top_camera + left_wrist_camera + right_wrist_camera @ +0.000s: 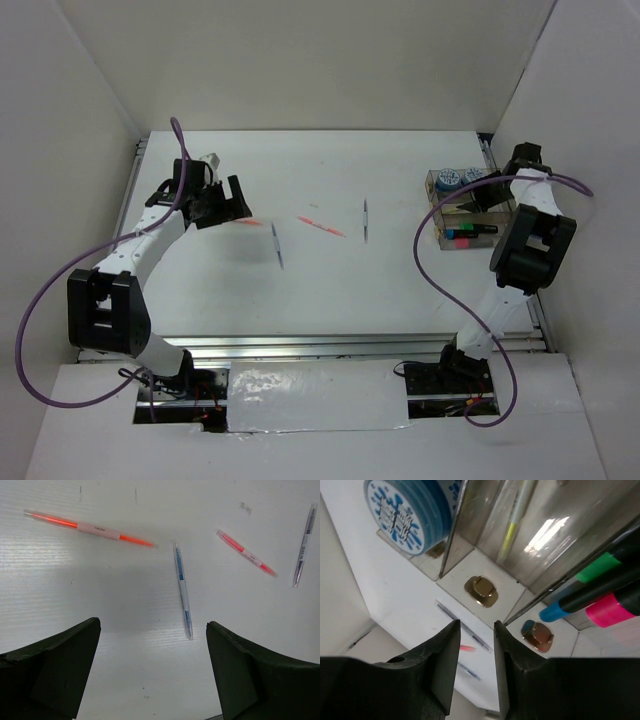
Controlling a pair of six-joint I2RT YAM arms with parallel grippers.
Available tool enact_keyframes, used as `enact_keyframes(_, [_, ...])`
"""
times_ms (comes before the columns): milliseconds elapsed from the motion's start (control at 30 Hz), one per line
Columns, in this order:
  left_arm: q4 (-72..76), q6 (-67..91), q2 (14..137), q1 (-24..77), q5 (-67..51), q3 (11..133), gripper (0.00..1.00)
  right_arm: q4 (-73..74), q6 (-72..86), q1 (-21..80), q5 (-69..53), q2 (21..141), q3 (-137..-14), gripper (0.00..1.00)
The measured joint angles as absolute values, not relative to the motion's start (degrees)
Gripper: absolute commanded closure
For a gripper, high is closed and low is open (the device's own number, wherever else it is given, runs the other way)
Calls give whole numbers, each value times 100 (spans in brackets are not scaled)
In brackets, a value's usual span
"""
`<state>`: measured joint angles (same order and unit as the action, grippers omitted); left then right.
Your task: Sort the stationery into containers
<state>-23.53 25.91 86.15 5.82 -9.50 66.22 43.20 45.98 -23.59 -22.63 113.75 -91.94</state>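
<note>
Your left claw (152,625) gapes wide and empty above the table (50,605), just short of a thin blue-and-clear pen (182,590). Beyond lie two orange sticks (90,528) and a second pen (303,545). Your right claw (476,627), a slit apart and gripping nothing, hovers by the clear tray (436,210), with highlighters (607,612) in its near compartment and blue jars (402,512) in the far one.

Blue jar (407,510) cut by top edge, highlighters (605,611) cropped at right, distant pens (448,611) blurred
</note>
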Motion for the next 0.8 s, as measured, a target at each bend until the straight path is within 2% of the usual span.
enact_keyframes(67, [-2342, 2591, 8615, 582, -952, 6622, 1, 4281, 4394, -2290, -2401, 11356, -9209, 69])
enact_keyframes(200, [-2237, 2587, 8573, 582, -956, 6598, 1, 4244, 3555, -1697, -2320, 11096, -9214, 68])
enact_keyframes(267, [-2246, 2574, 8499, 589, -939, 6582, 1, 4182, 2943, -937, -1826, 10807, -9218, 68])
enact_keyframes(367, [-2250, 2543, 8357, 596, -895, 6571, 1, 4051, 1949, 613, -908, 10416, -9310, 63])
enact_keyframes(500, [-2294, 2440, 8171, 611, -825, 6571, 1, 4268, 1046, 2014, -163, 10652, -9948, 58])
enact_keyframes(667, [-2340, 2265, 7996, 613, -827, 6556, 1, 4744, 563, 1857, 276, 11896, -11017, 59])
enact_keyframes(800, [-2403, 2121, 7961, 613, -888, 6556, 1, 5157, 403, 1529, 375, 12921, -11367, 59])
